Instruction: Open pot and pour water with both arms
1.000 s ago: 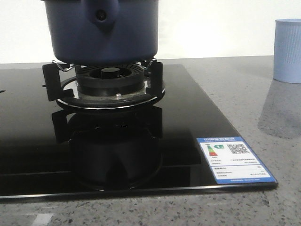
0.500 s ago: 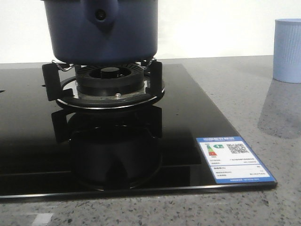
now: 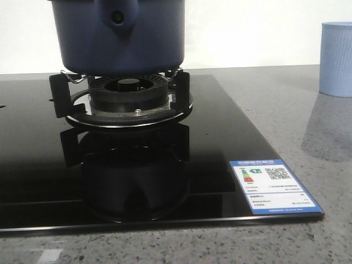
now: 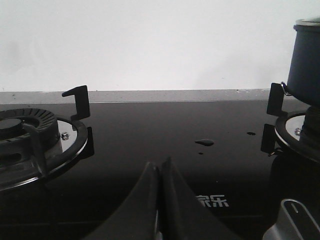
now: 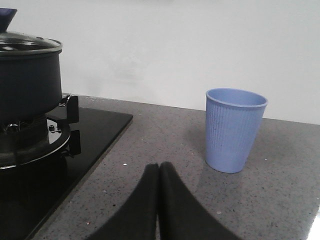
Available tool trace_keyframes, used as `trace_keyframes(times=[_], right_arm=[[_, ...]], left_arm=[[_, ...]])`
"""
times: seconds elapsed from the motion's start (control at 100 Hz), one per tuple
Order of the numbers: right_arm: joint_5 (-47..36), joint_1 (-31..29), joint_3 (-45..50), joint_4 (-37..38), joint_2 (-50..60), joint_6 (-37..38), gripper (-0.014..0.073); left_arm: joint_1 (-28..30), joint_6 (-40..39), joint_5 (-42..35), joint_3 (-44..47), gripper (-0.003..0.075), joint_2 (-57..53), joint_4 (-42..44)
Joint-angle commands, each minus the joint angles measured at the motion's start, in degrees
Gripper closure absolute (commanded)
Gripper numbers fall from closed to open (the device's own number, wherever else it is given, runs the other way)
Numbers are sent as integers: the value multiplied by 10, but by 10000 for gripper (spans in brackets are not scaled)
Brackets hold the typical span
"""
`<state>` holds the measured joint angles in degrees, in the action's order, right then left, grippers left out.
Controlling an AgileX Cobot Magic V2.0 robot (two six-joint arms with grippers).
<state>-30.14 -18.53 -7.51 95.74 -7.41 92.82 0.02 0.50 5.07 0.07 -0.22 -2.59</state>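
Observation:
The dark navy pot [image 3: 122, 36] stands on the right burner's grate [image 3: 127, 96], its handle mount with a round hole facing the front camera. In the right wrist view the pot [image 5: 27, 80] carries a glass lid [image 5: 27, 42] with a blue knob. The left wrist view catches just the pot's edge [image 4: 305, 62]. My left gripper [image 4: 160, 167] is shut and empty over the black glass hob, between the two burners. My right gripper [image 5: 159, 169] is shut and empty above the grey counter, between the hob and the pale blue cup. Neither gripper shows in the front view.
A pale blue ribbed cup [image 5: 233, 129] stands on the grey stone counter [image 3: 286, 110] right of the hob [image 3: 220, 143]. The left burner [image 4: 30, 137] with its grate is bare. A few water drops [image 4: 204, 142] lie on the glass. A white wall backs the counter.

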Motion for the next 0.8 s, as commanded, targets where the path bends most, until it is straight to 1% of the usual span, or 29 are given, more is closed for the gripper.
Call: trace_keyframes(times=[0.0,0.16,0.23,0.32,0.42,0.54,0.61,0.71,0.79], right_arm=[[26,0,-14,-15,-6,-5,650],[35,0,-9,-31,-6,-1,650],[37,0,-6,-54,-6,-2,650],[36,0,-3,-87,-6,-34,650],[21,0,-3,-154,-14,-119,650],[4,0,-3,-284,-40,-259,650],[6,5,-3,-358,-60,-324,650],[12,26,-3,-447,-87,-433,650],[33,58,-3,-516,-105,-513,650]], left_arm=[[1,-5,-44,5,741,-17,-3],[1,-5,-44,5,741,-17,-3],[1,-5,-44,5,741,-17,-3],[1,-5,-44,5,741,-17,-3],[1,-5,-44,5,741,-17,-3],[1,-5,-44,5,741,-17,-3],[1,-5,-44,5,741,-17,-3],[1,-5,-44,5,741,-17,-3],[1,-5,-44,5,741,-17,-3]])
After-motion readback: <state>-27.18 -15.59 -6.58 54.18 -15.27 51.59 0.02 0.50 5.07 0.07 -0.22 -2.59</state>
